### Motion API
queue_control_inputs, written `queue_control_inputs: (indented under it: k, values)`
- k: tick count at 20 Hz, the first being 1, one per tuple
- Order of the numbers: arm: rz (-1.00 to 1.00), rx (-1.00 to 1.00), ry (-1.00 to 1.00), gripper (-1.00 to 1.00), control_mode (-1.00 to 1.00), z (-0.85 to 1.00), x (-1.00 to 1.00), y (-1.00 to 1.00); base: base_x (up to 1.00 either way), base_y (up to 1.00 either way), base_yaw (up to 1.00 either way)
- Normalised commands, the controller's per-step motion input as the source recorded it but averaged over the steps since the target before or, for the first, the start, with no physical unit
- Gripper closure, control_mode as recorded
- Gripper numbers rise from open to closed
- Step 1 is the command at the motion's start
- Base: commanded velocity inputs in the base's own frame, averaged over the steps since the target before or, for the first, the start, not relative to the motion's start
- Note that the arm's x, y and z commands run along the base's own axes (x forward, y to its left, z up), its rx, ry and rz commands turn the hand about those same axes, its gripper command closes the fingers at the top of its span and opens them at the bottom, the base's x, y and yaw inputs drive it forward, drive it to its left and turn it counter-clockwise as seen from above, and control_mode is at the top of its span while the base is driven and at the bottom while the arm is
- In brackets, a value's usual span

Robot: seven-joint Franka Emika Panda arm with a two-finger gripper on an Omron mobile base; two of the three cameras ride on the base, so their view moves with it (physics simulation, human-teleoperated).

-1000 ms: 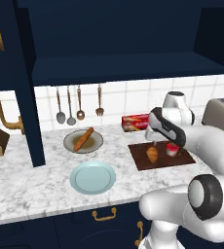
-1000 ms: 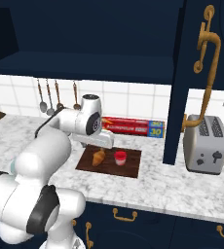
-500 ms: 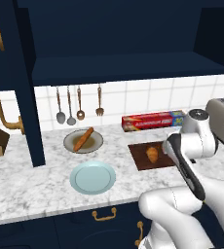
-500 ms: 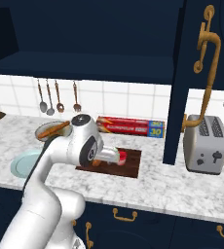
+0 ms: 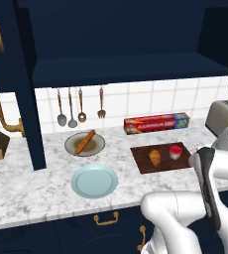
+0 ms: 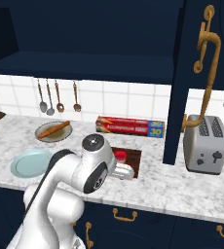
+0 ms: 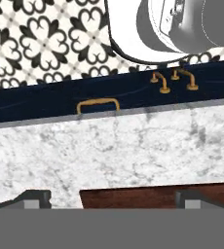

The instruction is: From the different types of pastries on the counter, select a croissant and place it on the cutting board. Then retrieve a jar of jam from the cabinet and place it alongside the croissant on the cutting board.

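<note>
While the croissant (image 5: 155,157) and the jar of jam (image 5: 175,152) sat side by side, close but apart, on the cutting board (image 5: 141,161), the arm was folded low in front of the counter (image 5: 31,186) with its gripper (image 7: 111,198) spread wide and holding nothing. Seen from the hand view, the two dark fingertips (image 7: 32,198) stood well apart at the bottom, an edge of the cutting board (image 7: 133,197) lay between them, and beyond it ran the marbled counter (image 7: 114,146), a navy drawer front with a brass handle (image 7: 98,104), and a patterned floor (image 7: 41,39). From the left base view, the croissant lay on the left part of the board and the jar, red-lidded and upright, on the right part. Behind the board, against the tiled wall, lay a long red foil box (image 5: 156,122). To the left of the board a grey-beige plate (image 5: 97,145) held the baguette stick (image 5: 84,141), and nearer the counter's front edge sat a light blue plate (image 5: 94,181). A toaster (image 6: 205,144) stood at the right end of the counter, and utensils (image 5: 70,108) hung on the wall under the cabinet (image 5: 121,34).
</note>
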Motion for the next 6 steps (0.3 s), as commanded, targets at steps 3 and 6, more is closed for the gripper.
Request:
queue_control_inputs:
  k: [3, 6]
  values:
    - [0.01, 0.00, -0.03, -1.00, -1.00, -0.12, -0.64, -0.20, 0.00, 0.00, 0.00]
    - [0.00, -0.05, 0.01, -1.00, -1.00, -0.29, -0.69, -0.04, 0.00, 0.00, 0.00]
